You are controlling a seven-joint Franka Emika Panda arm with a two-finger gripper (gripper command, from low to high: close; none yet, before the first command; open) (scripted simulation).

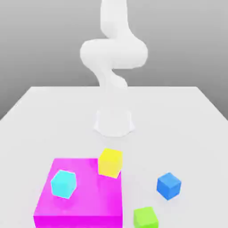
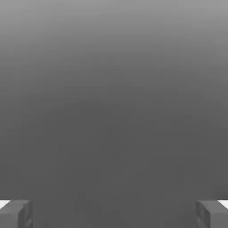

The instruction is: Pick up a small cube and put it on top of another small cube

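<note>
Progress: nothing is stacked yet; no small cube is sitting on another small cube, so the pick, the carry and the placing are all left to do, as far as I can judge.

Arm: the white Panda arm (image 1: 113, 53) is rising from its base on the white table (image 1: 40, 116), coiled upright well above and behind the cubes.

Gripper: in the hand view the two-finger gripper (image 2: 114, 213) is showing its grey fingertips (image 2: 16, 213) spread wide apart with nothing between them, facing plain grey background.

Yellow cube: the small yellow cube (image 1: 110, 162) is resting on the far corner of the large flat magenta block (image 1: 80, 200), on the side toward the exterior view's right.

Cyan cube: the small cyan cube (image 1: 63, 183) is lying on the same magenta block, tilted, near its edge toward the exterior view's left.

Blue cube: the small blue cube (image 1: 168, 185) is sitting on the bare table, apart from the block.

Green cube: the small green cube (image 1: 145, 217) is sitting by the table's near edge, just beside the block's near corner.

Relation to hand: every cube is lying well apart from the hand; a descent toward one is looking like the first need.
</note>
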